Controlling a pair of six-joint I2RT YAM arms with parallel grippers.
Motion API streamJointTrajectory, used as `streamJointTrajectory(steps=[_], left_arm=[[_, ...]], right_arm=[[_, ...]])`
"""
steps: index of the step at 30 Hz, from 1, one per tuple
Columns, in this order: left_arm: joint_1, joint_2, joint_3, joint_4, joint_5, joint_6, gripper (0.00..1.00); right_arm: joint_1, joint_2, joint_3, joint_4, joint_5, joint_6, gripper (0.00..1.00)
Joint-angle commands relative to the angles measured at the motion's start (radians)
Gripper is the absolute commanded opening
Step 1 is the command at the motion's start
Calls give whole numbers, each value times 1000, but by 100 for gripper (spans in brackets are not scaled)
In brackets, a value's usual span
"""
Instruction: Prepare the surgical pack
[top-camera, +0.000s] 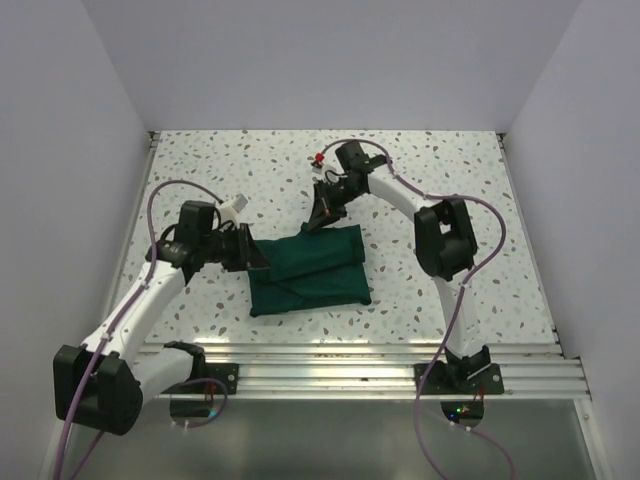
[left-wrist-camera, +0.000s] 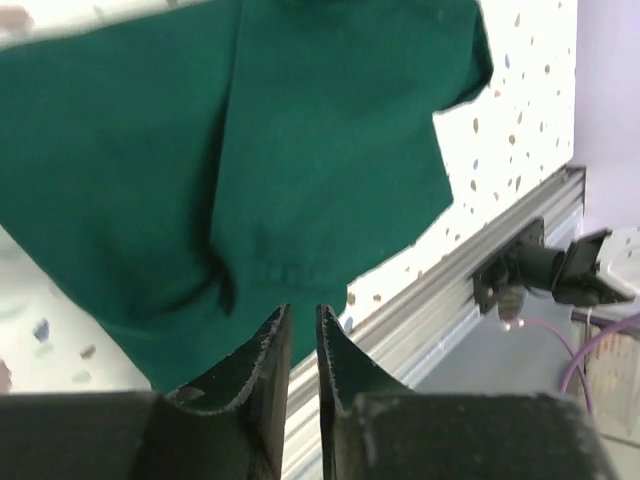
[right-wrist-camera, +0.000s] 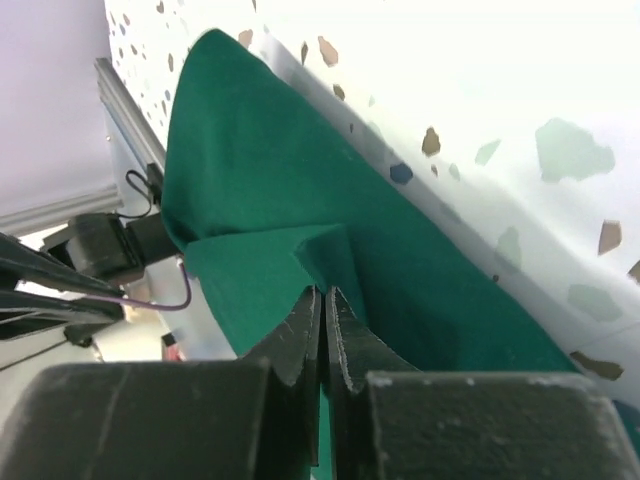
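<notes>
Both sit at the surgical pack: right pincer clamps its far edge, left pincer narrowly apart.

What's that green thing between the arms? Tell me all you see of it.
The surgical pack is a plain dark green matte cloth, folded into a flattish rectangle with overlapping flaps and soft creases. It lies flat on the speckled table. The right gripper is shut on a raised fold at its far edge; the left gripper, nearly closed, hovers above its left part.

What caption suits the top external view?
Left hand and right hand at the left edge and far edge of the folded surgical pack on the table.
</notes>
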Motion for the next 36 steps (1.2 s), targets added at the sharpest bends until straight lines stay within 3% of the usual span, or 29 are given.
streamJointTrajectory(steps=[1,7,9,13,18,22,26,30,33,34,36], left_arm=[[-39,-81,-44,-51,20,-16,17],[-251,-184,-150,-6,-44,-174,9],[-307,-215,-198,5,-78,-257,1],[-314,-287,-264,-31,-147,-354,0],[-314,-387,-212,-46,-231,-420,0],[-314,-362,-158,-130,-257,-418,0],[-314,-339,-94,-242,-392,-417,0],[-314,-286,-46,-270,-468,-414,14],[-314,-240,4,-313,-579,-408,38],[-311,-224,27,-324,-640,-398,50],[-296,-171,37,-310,-644,-368,55]], right_arm=[[2,-101,-46,24,-26,9,0],[8,-280,-180,18,-15,23,0],[22,-381,-250,15,-15,32,0],[57,-524,-410,27,-21,55,0],[147,-665,-612,27,0,50,0],[201,-738,-770,61,17,67,0],[241,-804,-892,133,22,110,0],[247,-838,-932,139,38,109,0],[247,-838,-910,127,43,100,0],[247,-838,-906,136,37,103,0],[247,-841,-913,168,19,132,0]])
